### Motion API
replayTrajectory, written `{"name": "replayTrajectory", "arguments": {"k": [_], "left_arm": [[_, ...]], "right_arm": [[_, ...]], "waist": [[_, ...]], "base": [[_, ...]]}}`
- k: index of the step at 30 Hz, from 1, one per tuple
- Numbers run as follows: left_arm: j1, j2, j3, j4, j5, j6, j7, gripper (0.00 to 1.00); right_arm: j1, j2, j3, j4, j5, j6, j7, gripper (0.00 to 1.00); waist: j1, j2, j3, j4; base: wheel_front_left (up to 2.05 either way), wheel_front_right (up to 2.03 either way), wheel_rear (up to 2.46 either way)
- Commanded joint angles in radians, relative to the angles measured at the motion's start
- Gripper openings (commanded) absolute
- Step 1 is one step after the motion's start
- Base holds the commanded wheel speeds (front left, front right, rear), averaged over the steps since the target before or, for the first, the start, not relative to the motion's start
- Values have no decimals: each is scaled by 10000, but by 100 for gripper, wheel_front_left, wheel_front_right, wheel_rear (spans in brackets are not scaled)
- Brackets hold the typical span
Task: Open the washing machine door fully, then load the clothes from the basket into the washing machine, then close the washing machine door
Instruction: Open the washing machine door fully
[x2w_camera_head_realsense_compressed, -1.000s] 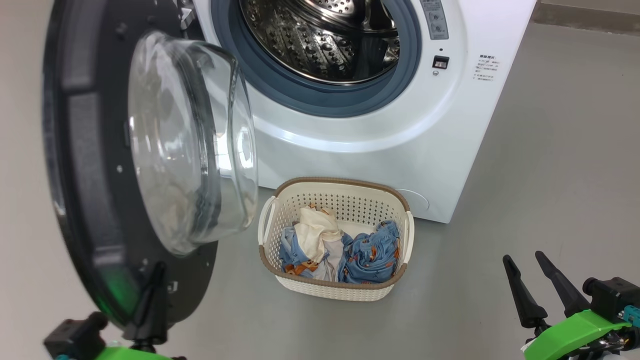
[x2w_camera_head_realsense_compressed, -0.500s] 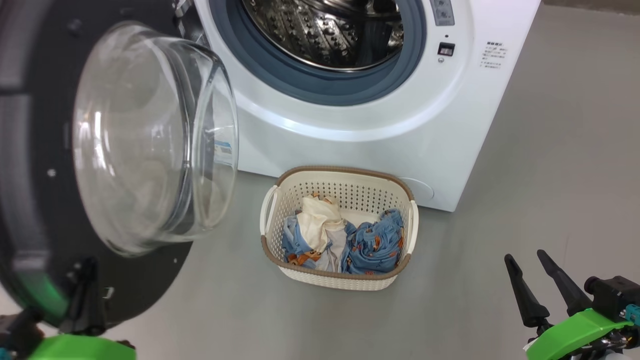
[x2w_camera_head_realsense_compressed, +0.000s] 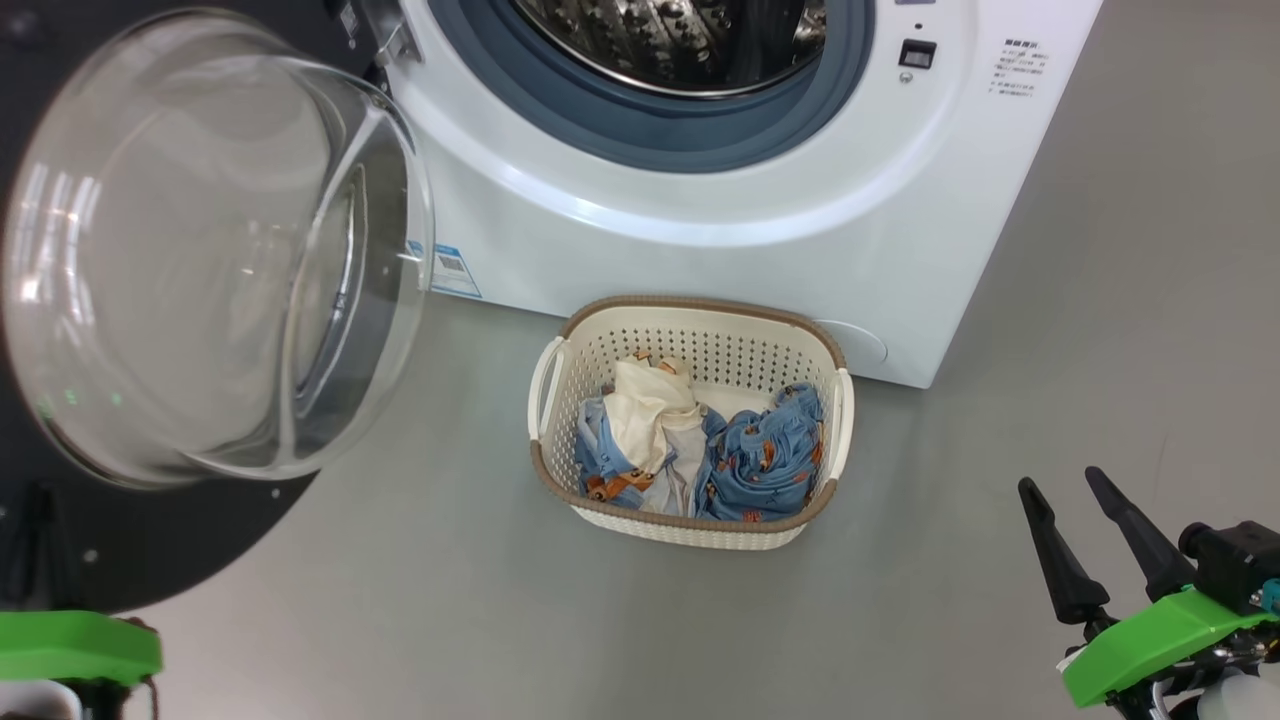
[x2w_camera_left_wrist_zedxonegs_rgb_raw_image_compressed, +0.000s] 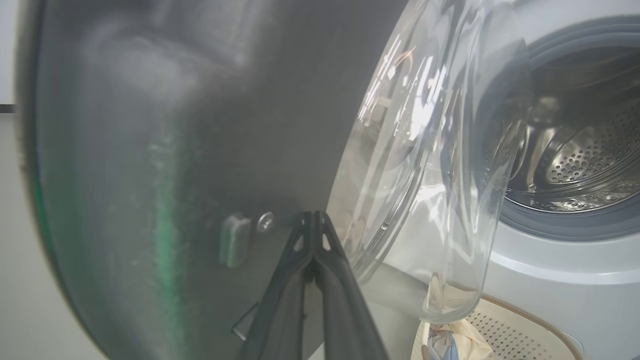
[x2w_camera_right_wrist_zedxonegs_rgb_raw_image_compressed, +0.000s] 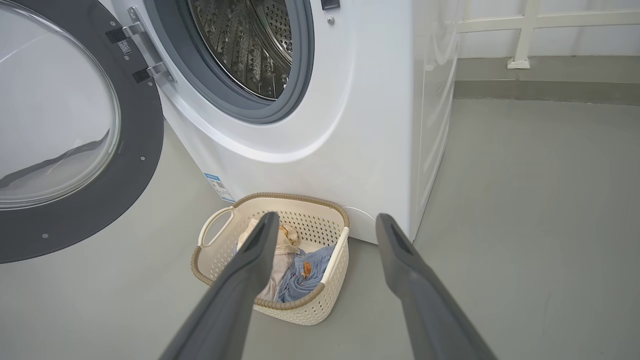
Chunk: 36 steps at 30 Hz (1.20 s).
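I'm seeing my left gripper (x2w_camera_left_wrist_zedxonegs_rgb_raw_image_compressed: 313, 216) pinched shut by the door (x2w_camera_left_wrist_zedxonegs_rgb_raw_image_compressed: 150, 125); right gripper (x2w_camera_head_realsense_compressed: 1062, 480) is hanging wide over bare floor (x2w_camera_head_realsense_compressed: 1100, 300).

Floor (x2w_camera_head_realsense_compressed: 1130, 330): smooth grey, evenly lit. Wall (x2w_camera_right_wrist_zedxonegs_rgb_raw_image_compressed: 575, 42), upper right: white, with grey skirting band (x2w_camera_right_wrist_zedxonegs_rgb_raw_image_compressed: 545, 75) and white rail (x2w_camera_right_wrist_zedxonegs_rgb_raw_image_compressed: 550, 20).

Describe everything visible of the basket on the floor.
The basket is small, of cream-white plastic, with perforated walls, a brown rim and two white side handles. It stands upright on the grey floor, just before the white washing machine. Crumpled clothes lie in it: light blue with orange prints, one cream.
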Motion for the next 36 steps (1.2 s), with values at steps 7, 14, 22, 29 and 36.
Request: {"name": "replayTrajectory", "arguments": {"k": [7, 14, 22, 29, 36], "left_arm": [[-987, 740, 1361, 648, 615, -43, -102, 0], [-1768, 1020, 1891, 1639, 1202, -270, -103, 0], [-2729, 1429, 2686, 2934, 2039, -514, -104, 0], [-3398, 1757, 3269, 3765, 2747, -731, -104, 0], [-4206, 2031, 3919, 4702, 3206, -884, -104, 0]], "right_arm": [[-363, -309, 245, -244, -99, 16, -124, 100], [-510, -399, 299, -250, -117, 16, -124, 100], [-698, -455, 435, -218, -130, 16, -124, 100], [-823, -534, 529, -218, -149, 16, -124, 100], [-1190, -638, 640, -236, -202, 16, -124, 100]], "waist": [[0, -1, 330, 48], [0, -1, 543, 18], [0, -1, 770, -117], [0, -1, 1044, -266], [0, -1, 1478, -447]], "base": [[0, 0, 0], [0, 0, 0], [0, 0, 0], [0, 0, 0], [0, 0, 0]]}}
